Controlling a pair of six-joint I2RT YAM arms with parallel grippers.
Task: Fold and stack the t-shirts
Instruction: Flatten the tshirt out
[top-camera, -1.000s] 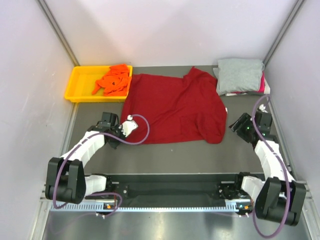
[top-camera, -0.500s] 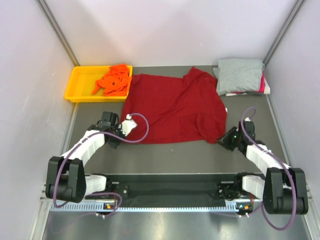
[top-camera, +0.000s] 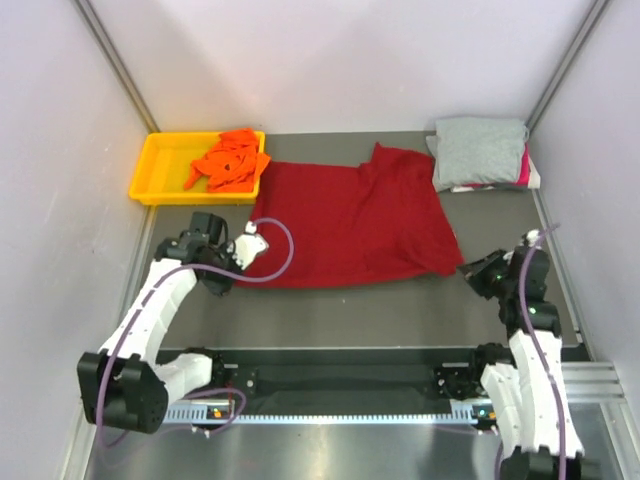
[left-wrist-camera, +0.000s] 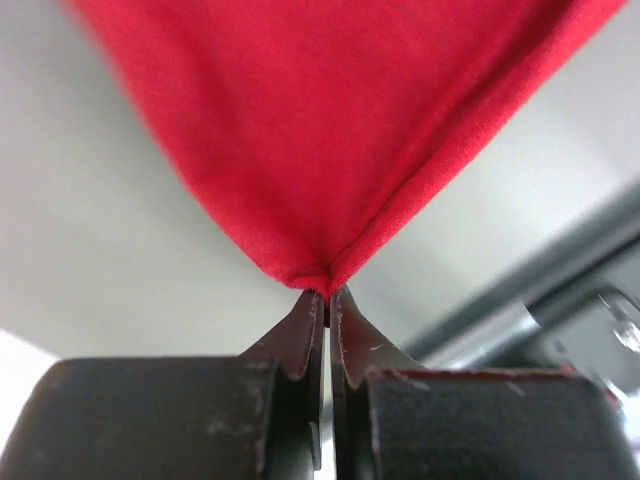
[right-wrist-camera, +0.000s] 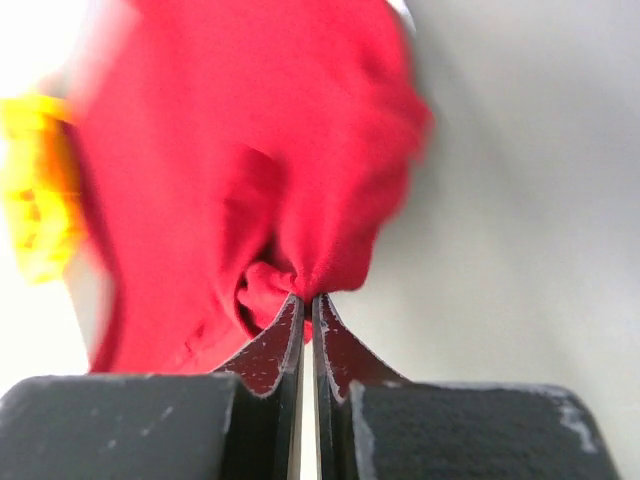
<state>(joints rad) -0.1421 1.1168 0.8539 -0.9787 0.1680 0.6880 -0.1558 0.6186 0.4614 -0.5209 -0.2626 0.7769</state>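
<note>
The dark red t-shirt (top-camera: 355, 222) lies spread across the middle of the table, its near edge lifted at both corners. My left gripper (top-camera: 252, 248) is shut on its near left corner (left-wrist-camera: 312, 272), and the cloth fans out taut from the fingertips. At the near right corner, my right gripper (top-camera: 468, 270) is shut on a bunched fold of the same shirt (right-wrist-camera: 300, 270). A bright orange t-shirt (top-camera: 228, 160) is crumpled in the yellow tray (top-camera: 165, 165). A folded light grey t-shirt (top-camera: 480, 148) rests on a pink one (top-camera: 522, 165) at the far right.
The yellow tray sits at the far left against the wall. Side walls close in left and right. A metal rail (top-camera: 340, 375) runs across the near edge between the arm bases.
My right gripper reached in to the shirt's near right corner and shut on it. Both arms have risen, and the shirt's near edge has lifted and drawn back.
</note>
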